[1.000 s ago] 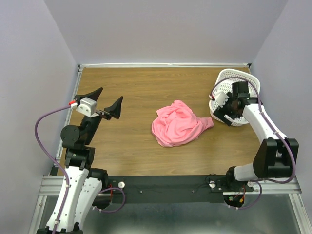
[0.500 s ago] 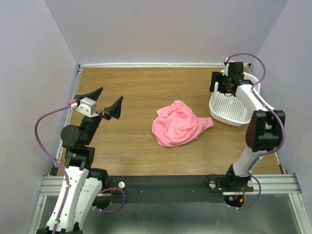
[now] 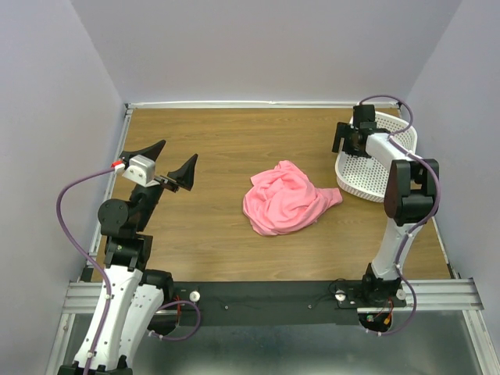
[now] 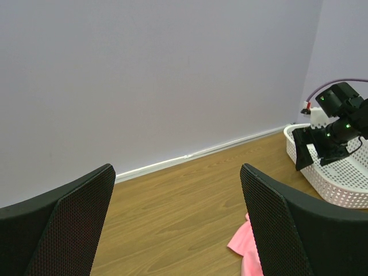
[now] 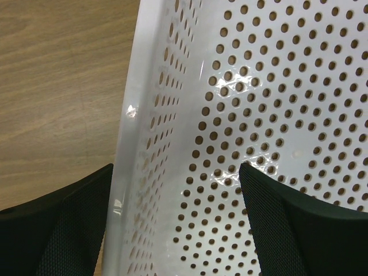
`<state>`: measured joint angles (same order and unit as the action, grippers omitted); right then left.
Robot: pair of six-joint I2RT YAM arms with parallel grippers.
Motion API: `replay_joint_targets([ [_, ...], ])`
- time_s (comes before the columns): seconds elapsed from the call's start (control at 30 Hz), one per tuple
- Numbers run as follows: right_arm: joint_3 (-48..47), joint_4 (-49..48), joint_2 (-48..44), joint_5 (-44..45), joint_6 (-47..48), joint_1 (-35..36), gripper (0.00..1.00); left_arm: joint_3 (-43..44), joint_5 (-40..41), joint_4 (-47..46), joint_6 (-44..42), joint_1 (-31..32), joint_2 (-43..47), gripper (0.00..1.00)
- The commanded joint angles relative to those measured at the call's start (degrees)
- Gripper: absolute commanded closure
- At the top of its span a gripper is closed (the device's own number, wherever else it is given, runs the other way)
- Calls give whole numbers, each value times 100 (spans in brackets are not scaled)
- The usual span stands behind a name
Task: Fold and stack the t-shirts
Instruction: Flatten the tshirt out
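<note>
Right claw (image 5: 175, 168) spread wide, straddling the basket (image 3: 363, 181) left rim, nothing pinched. A second ago the basket was already upright; now it still sits upright at far right, no cloth seen inside. Shirt (image 3: 285, 199) lies crumpled at the centre of the table (image 3: 203, 234), just left of the basket, untouched. Left claw (image 3: 178, 152) agape, hovering well left. Unloading looks done; gripping the basket likely next.
</note>
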<state>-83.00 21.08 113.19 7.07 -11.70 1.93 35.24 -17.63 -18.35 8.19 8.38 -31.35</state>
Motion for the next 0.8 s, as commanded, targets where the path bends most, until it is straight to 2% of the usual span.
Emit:
replay_joint_targets([
  [0.0,47,36,116,260,598,18,7,88,-83,-99,-28,32,6,3],
  [0.07,-23,212,177,277,906,18,0,88,-92,-99,-28,32,7,3],
  [0.3,-172,379,54,-478,1382,9,2,79,-83,-107,-28,32,-2,3],
  [0.43,-365,423,160,-610,1188,9,40,79,-83,-107,-36,32,-2,3],
  [0.53,-427,467,239,-488,1197,9,59,79,-74,-99,-45,23,24,3],
  [0.57,-401,467,239,-418,1214,9,70,79,-74,-99,-45,32,24,3],
  [0.67,-296,467,134,-312,1433,9,78,88,-74,-99,-45,32,50,3],
  [0.77,-260,467,55,-337,1828,17,79,79,-100,-107,-36,32,50,3],
])
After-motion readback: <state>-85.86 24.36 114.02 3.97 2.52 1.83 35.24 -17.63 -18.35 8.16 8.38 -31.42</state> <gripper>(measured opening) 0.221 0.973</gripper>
